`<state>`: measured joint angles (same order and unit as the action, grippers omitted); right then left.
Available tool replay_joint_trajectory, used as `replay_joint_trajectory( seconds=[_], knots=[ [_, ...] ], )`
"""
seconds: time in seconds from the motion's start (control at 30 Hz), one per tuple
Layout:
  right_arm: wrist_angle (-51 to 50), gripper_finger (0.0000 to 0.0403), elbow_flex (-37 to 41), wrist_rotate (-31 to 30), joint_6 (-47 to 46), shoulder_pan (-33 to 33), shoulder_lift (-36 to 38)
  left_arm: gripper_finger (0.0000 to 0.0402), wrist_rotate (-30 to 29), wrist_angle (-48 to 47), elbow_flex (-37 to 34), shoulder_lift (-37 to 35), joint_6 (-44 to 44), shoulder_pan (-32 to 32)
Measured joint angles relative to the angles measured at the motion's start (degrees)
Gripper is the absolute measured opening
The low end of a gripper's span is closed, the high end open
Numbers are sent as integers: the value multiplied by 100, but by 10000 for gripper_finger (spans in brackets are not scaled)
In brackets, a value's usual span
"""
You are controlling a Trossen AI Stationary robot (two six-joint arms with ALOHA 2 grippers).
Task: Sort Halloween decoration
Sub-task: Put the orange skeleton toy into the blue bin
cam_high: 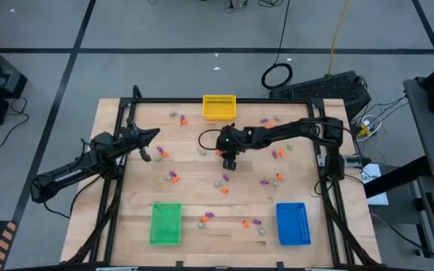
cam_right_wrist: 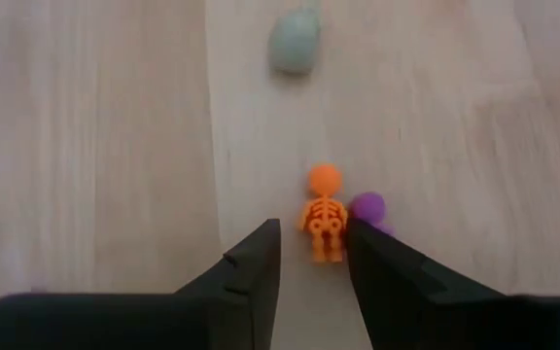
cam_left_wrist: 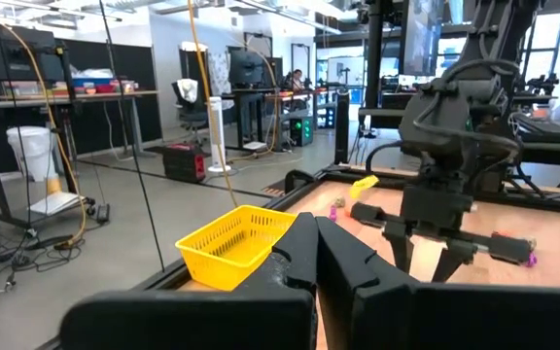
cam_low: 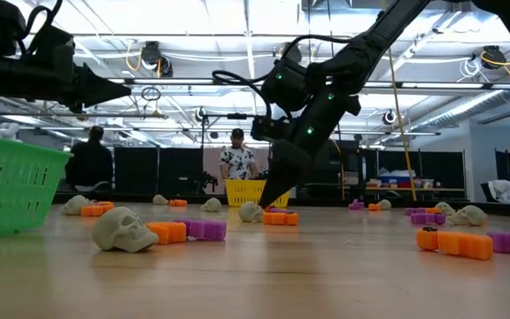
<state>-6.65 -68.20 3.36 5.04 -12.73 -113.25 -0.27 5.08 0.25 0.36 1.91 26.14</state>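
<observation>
Small orange, purple and pale Halloween decorations lie scattered over the wooden table (cam_high: 194, 196). In the right wrist view an orange skeleton (cam_right_wrist: 324, 216) lies flat, a purple figure (cam_right_wrist: 368, 207) lies against its side, and a pale skull (cam_right_wrist: 295, 44) lies farther off. My right gripper (cam_right_wrist: 309, 245) slants down over the table's middle (cam_high: 230, 163), open, with its fingertips on either side of the skeleton's legs; I see no touch. My left gripper (cam_left_wrist: 317, 228) waits shut and level above the table's left side (cam_high: 146, 153).
A yellow bin (cam_high: 218, 106) stands at the far edge, a green bin (cam_high: 166, 223) at the near left and a blue bin (cam_high: 292, 223) at the near right. Black frame rails (cam_high: 119, 173) run along the table's sides. People stand in the room beyond (cam_low: 236, 158).
</observation>
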Motion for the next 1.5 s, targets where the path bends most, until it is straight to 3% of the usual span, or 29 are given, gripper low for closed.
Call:
replay_joint_trajectory(
  seconds=[0.17, 0.53, 0.77, 1.1, 1.33, 1.5],
  knots=[
    [37, 100, 2, 0, -55, 2, -85, 0, 0, -4, -2, 0, 0, 1],
    [0, 8, 4, -17, -427, -2, -90, 0, 0, -4, -2, 0, 0, 0],
    [-152, 7, 15, 277, -571, -2, 1, 0, 2, -2, -1, 0, 0, -1],
    [-1378, 3, 24, 439, -786, 249, 888, 0, 0, 6, 0, 0, 0, 0],
    [-2546, 2, 24, 439, -1173, 923, 1806, 0, 2, -2, 0, 0, -1, -1],
    [-3642, 2, 22, 442, -2016, 1556, 2473, 0, 1, 23, -1, -1, -1, -1]
  ],
)
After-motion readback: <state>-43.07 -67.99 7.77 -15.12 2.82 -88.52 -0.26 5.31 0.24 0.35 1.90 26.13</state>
